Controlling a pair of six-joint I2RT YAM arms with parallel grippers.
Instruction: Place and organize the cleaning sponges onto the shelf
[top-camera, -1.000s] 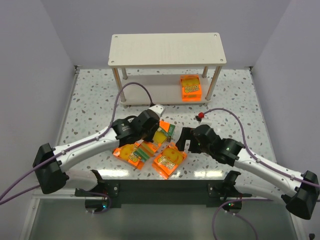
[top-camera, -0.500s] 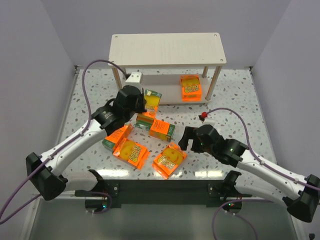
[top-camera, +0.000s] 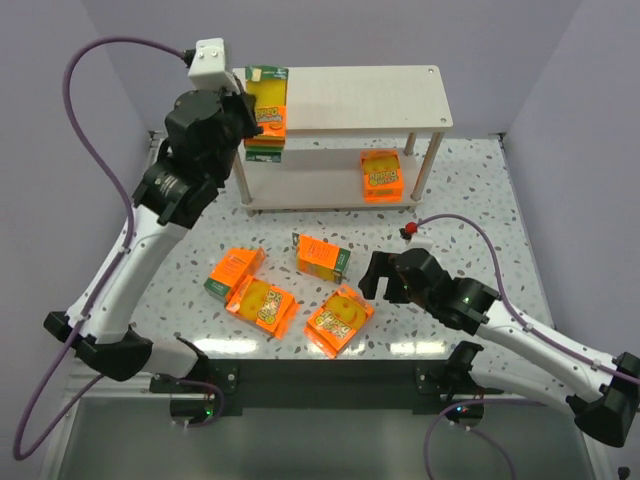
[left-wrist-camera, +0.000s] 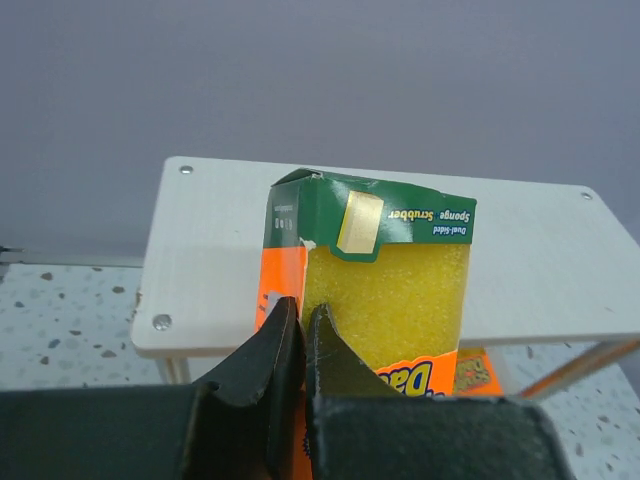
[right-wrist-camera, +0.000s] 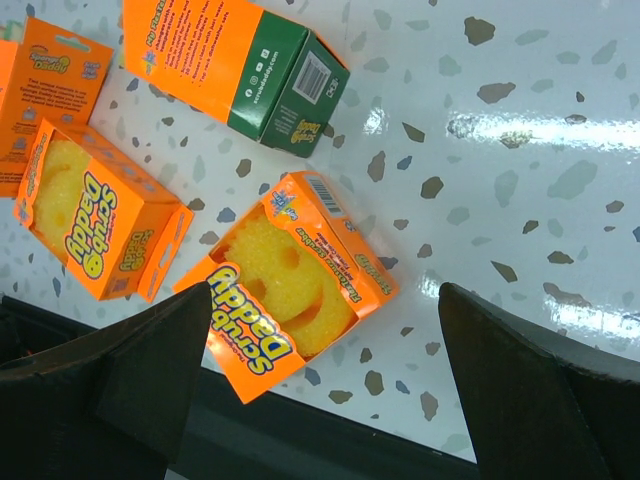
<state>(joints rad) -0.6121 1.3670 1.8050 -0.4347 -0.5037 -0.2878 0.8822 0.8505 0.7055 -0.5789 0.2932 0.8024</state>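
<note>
My left gripper (top-camera: 250, 112) is shut on a sponge pack (top-camera: 266, 106) and holds it upright at the left end of the shelf's top board (top-camera: 350, 95). In the left wrist view the fingertips (left-wrist-camera: 303, 312) pinch the pack's (left-wrist-camera: 390, 290) left edge in front of the shelf (left-wrist-camera: 560, 260). One pack (top-camera: 381, 176) stands on the lower board. Several packs lie on the table: (top-camera: 235, 270), (top-camera: 262, 305), (top-camera: 322, 257), (top-camera: 340, 320). My right gripper (top-camera: 378, 275) is open and empty above the smiley-face pack (right-wrist-camera: 285, 285).
A red cap (top-camera: 403, 232) sits on the right arm's cable above the table. Grey walls close in the back and both sides. Other packs show in the right wrist view: a green-ended one (right-wrist-camera: 245, 60) and an orange one (right-wrist-camera: 95, 215).
My left arm has lifted a pack from the pile on the table up to the left end of the shelf's top board. The right arm has barely moved.
</note>
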